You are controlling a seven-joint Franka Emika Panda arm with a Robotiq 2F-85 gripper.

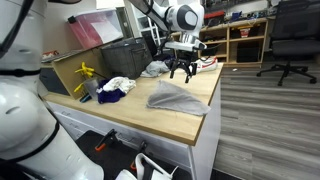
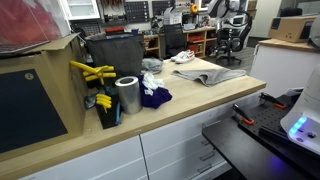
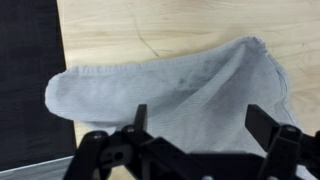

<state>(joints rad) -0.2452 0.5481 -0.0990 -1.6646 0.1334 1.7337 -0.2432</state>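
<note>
The jaws stand wide apart with nothing between them. In the wrist view they enter from 6 o'clock, and the grey cloth lies under and beyond them, spreading towards 12 o'clock with a rounded end reaching out to 9 o'clock. Whether the jaws touch the fabric cannot be told from this view. In an exterior view they hang a little above the tabletop, with the grey cloth lying flat at about 6 o'clock from them, near the tabletop's front corner.

Bare wood of the tabletop shows past the cloth at 12 o'clock in the wrist view.

In the same exterior view a small grey bundle sits at 9 o'clock from the jaws, just beside them. A heap of white and blue cloth lies at 9 o'clock from the grey cloth, well apart from it. A yellow thing stands at 10 o'clock from that heap, and a dark bin at 1 o'clock from it. An office chair stands on the floor at 3 o'clock, well away.
</note>
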